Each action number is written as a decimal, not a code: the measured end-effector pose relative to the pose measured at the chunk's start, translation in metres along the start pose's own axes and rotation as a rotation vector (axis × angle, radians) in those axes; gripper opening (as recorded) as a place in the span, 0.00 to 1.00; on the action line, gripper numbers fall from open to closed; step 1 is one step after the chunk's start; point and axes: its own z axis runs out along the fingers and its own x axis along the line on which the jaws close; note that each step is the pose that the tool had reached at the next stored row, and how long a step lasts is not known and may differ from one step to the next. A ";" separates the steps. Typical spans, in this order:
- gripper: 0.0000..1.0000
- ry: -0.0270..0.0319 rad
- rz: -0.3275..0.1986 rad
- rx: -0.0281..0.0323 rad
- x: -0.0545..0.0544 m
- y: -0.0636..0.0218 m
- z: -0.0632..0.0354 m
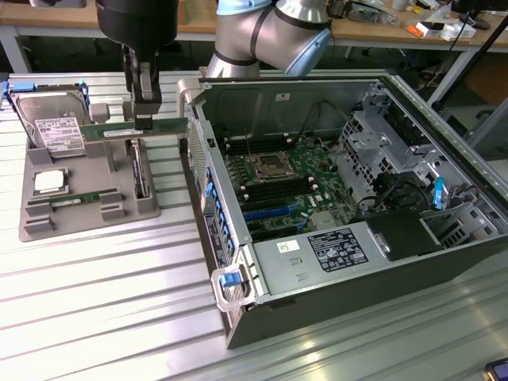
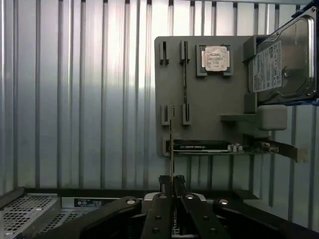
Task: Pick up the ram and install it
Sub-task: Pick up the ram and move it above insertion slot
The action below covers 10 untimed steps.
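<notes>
Green ram [image 1: 168,125] hangs level over the grey holder tray [image 1: 79,224], clenched at mid-length in the claw [image 1: 143,123], just beside the open computer case [image 1: 381,294]. Held by its thin edge, it could twist or clip the case wall.

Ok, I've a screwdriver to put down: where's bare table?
The ribbed table is bare between the gray fixture and the picture's near edge, on the exterior view's left of the computer case. Crowded: over the fixture, where the end effector grips the ram, and inside the case.
</notes>
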 end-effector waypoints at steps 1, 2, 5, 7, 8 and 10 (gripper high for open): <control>0.13 0.0000 0.000 -0.0004 0.000 -0.0055 -0.0003; 0.13 0.0000 0.000 -0.0007 0.000 -0.0087 -0.0005; 0.13 0.0000 0.000 -0.0029 0.001 -0.0371 -0.0020; 0.13 -0.0001 0.000 -0.0040 0.001 -0.0508 -0.0027; 0.13 -0.0001 0.000 -0.0044 0.001 -0.0556 -0.0030; 0.13 -0.0002 0.000 -0.0063 0.002 -0.0729 -0.0039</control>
